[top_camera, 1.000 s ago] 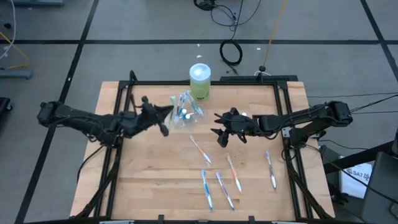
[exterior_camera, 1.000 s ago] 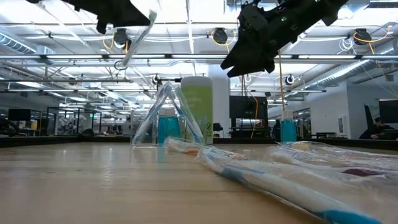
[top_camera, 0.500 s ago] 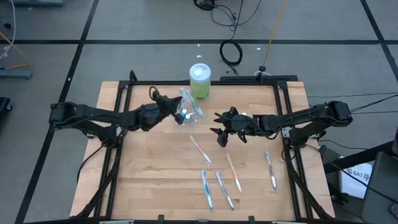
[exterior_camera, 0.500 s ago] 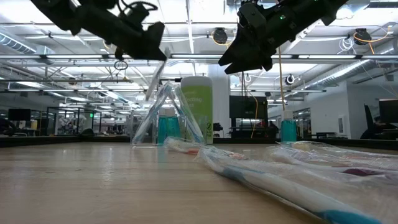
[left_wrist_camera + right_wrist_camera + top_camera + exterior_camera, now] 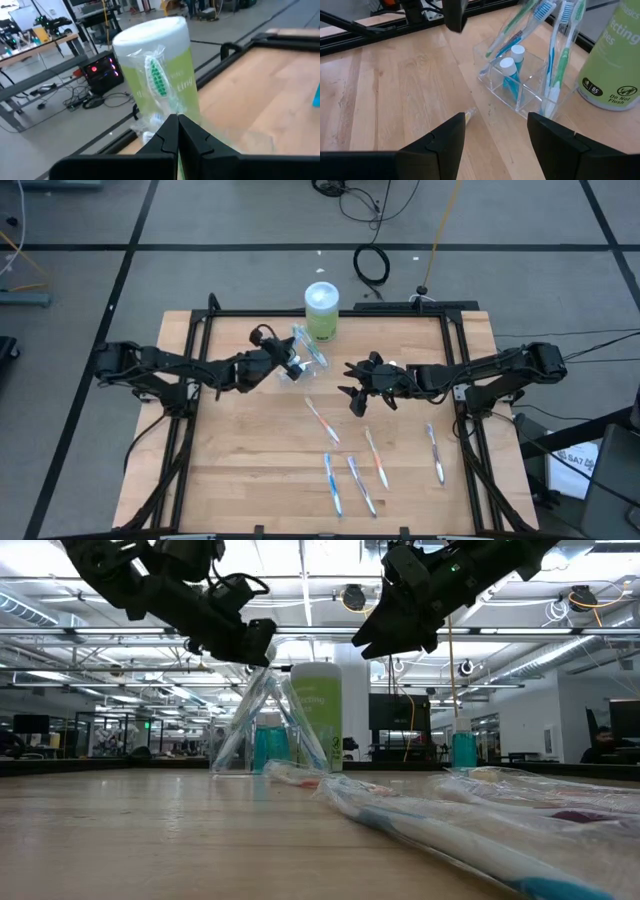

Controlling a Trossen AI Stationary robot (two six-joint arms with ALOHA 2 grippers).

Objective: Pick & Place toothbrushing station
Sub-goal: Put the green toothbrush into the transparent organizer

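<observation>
The clear plastic cup [image 5: 308,356] stands at the table's far middle, with several toothbrushes leaning in it and small teal tubes with white caps [image 5: 509,70]. It also shows in the right wrist view [image 5: 530,95]. Several wrapped toothbrushes [image 5: 322,420] lie flat on the table nearer the front. My left gripper [image 5: 288,364] is just left of the cup, above its rim, shut on a wrapped toothbrush with green bristles [image 5: 156,75]. My right gripper [image 5: 352,388] hovers open and empty to the right of the cup. My left gripper pinches the wrapped toothbrush's handle [image 5: 172,109] between its two shut fingers. The brush runs on past the fingertips, its green head out in front of the green container. Its other end is hidden by the gripper. Whether it touches the cup I cannot tell.
A tall green container with a pale lid [image 5: 321,310] stands right behind the cup. A black frame rail [image 5: 330,313] runs along the table's far edge. Bare wood lies at the table's left and near left.
My left gripper has carried the toothbrush toward the table's right and far side, up to the cup, and has come down a good deal. It has stayed shut on the brush. My right gripper has kept still.
</observation>
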